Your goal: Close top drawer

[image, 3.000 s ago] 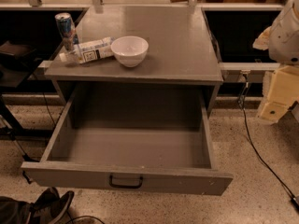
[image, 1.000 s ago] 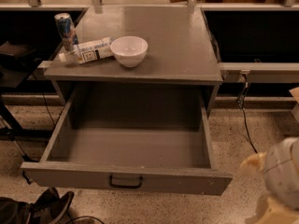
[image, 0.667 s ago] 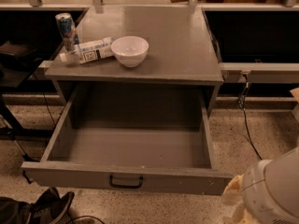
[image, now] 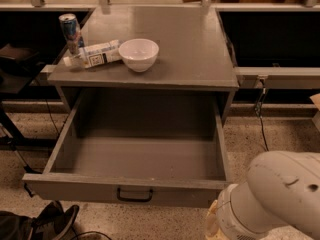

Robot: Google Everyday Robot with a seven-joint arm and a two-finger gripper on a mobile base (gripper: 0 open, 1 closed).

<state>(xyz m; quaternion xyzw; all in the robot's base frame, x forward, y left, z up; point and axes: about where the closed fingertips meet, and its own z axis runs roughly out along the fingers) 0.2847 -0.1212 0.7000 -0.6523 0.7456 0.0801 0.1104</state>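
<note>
One top drawer [image: 140, 156]: pulled far out of the grey cabinet [image: 195, 59], its inside bare and its flat front towards the camera.
Handle [image: 135, 195]: black, at the middle of the top drawer's front.
Gripper [image: 213, 224]: at the bottom edge, just beside the top drawer's right front corner and largely hidden by the arm. It is together; whether it touches the front cannot be told.
Arm [image: 280, 196]: white and rounded, to the right of the top drawer's front.
Bowl [image: 138, 54]: white and upright on the cabinet top, above the top drawer's left half.
Bottle [image: 95, 54]: lying on its side above the top drawer's left wall.
Can [image: 71, 31]: upright, above and behind the top drawer's left rear corner.
Shoe [image: 55, 221]: dark, on the speckled floor below the top drawer's left front corner.
Cable [image: 261, 126]: dark, trailing over the floor to the right of the top drawer.
</note>
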